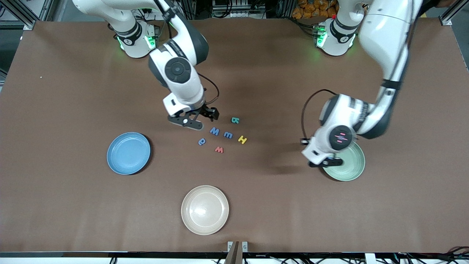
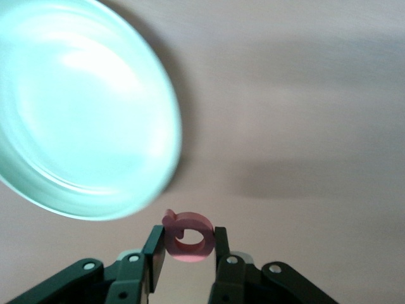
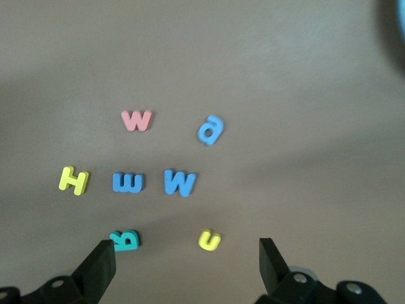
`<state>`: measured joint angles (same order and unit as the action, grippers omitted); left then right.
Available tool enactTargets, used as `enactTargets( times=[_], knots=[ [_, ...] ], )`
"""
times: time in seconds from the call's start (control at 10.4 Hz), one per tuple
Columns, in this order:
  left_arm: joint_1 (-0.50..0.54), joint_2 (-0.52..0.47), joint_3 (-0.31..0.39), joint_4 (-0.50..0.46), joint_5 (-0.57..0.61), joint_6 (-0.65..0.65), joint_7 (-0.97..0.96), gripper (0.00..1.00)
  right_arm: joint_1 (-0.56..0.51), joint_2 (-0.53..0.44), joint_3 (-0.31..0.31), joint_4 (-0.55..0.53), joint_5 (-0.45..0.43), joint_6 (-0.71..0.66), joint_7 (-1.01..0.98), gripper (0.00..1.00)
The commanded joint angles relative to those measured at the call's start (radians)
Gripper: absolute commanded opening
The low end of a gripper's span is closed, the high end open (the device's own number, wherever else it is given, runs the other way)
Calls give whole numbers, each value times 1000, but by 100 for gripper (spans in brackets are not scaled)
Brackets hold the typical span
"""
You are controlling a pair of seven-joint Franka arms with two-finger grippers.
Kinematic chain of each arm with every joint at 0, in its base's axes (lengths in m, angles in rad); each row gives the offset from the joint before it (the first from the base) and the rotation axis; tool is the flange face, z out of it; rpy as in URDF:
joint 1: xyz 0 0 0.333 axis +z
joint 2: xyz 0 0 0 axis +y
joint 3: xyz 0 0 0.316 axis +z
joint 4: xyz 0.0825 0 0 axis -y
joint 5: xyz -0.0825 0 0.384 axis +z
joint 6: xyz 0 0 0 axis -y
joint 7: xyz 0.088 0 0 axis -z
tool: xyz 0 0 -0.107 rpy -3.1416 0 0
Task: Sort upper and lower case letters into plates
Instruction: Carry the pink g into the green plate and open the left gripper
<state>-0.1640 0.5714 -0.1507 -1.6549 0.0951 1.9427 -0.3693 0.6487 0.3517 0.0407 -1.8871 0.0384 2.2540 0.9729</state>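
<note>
The left gripper (image 2: 186,244) hung over the rim of the green plate (image 1: 351,168) at the left arm's end of the table, its fingers (image 2: 154,250) pinched on a small red letter (image 2: 187,236) (a rounded one, held by its sides, clear of the plate). The right gripper (image 3: 186,266) hovered with its jaws spread wide and nothing between them, above the cluster of loose letters near the middle of the table.

In that cluster lay a teal R (image 1: 235,120), a blue W (image 1: 214,131), a blue m (image 1: 228,135), a yellow H (image 1: 242,139), a blue a (image 1: 202,141) and a red w (image 1: 219,149); a yellow u (image 3: 209,239) sat under the right gripper. The blue plate (image 1: 128,153) stood empty toward the right arm's end. The cream plate (image 1: 205,209) lay nearest the front camera.
</note>
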Motion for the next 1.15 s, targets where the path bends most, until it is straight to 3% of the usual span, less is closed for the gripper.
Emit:
enactTargets(
  times=[0.0,0.19,0.48,0.86,1.06],
  knots=[
    [70,-21,-13,-14,43,-18,105,0,54,6,-7,-107,-35,139,70,100],
    [135,22,-13,26,92,-13,179,0,85,49,-5,-162,-110,208,95,100],
    [142,77,-13,35,135,4,216,4,109,119,-8,-147,-121,219,108,100],
    [153,84,-13,35,141,5,240,97,118,165,-7,-141,-153,236,153,100],
    [152,68,-13,44,149,4,240,100,117,177,-8,-132,-153,237,156,100]
  ],
)
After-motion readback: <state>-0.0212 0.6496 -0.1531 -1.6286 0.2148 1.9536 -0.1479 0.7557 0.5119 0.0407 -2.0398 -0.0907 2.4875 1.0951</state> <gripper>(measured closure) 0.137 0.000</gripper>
